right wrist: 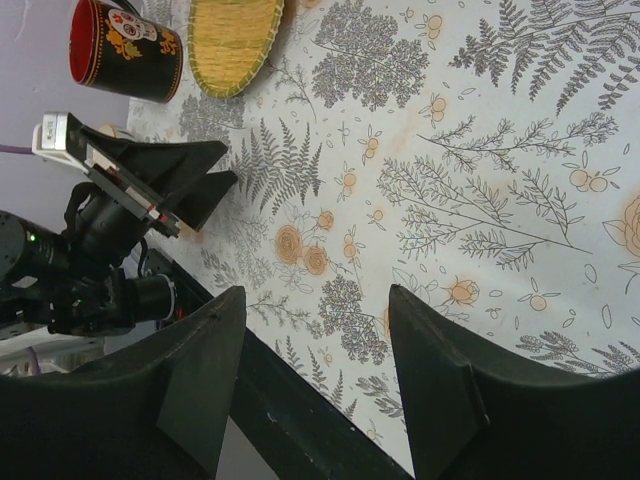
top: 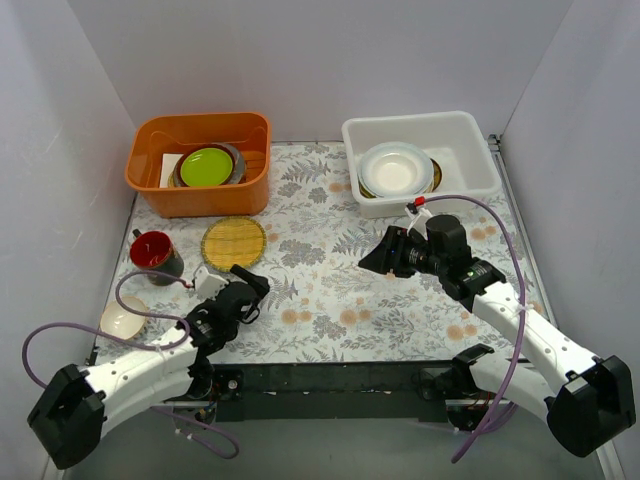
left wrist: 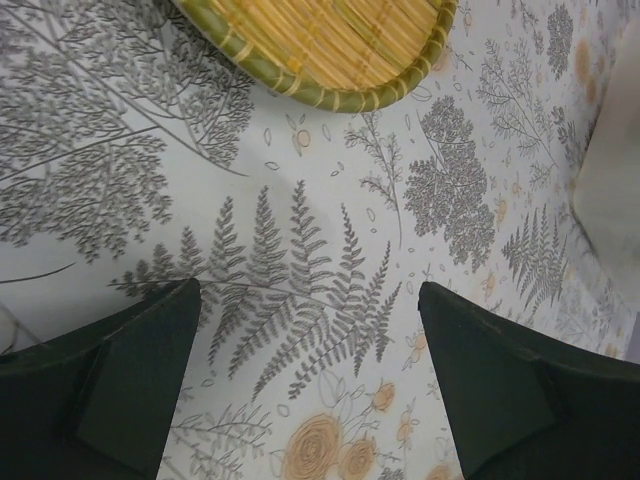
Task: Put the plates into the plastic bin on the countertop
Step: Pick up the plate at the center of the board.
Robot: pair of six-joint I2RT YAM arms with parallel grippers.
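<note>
Left gripper (top: 252, 284) hangs low over the countertop (top: 320, 300), near its front edge, with its jaws spread wide and nothing between them; in its own wrist view they frame only printed fern leaves and small orange flowers. Well to its left, at the left edge of the countertop, sits a cream plate (top: 120, 320). Behind that plate a red mug (top: 153, 252) stands upright. Just to the right of the mug lies the woven straw-yellow plate (top: 234, 242), flat on the countertop, just ahead of the left gripper and not touching it. At the back left stands an orange tub (top: 200, 200). It holds a lime-green plate (top: 207, 166) lying on grey dishes (top: 238, 160).

Right of centre, the right gripper (top: 372, 258) points leftward above the countertop with its jaws parted and empty. Its wrist view shows bare printed surface and the dark front edge of the table between them. The left gripper, the mug and the woven plate appear farther off in that view.

Behind the right gripper, at the back right of the countertop, stands the plastic bin (top: 400, 123), apart from the gripper. Inside it lies a white plate (top: 396, 170), uppermost of what is stacked there (whatever is under it shows only as a thin edge, too little to name).
</note>
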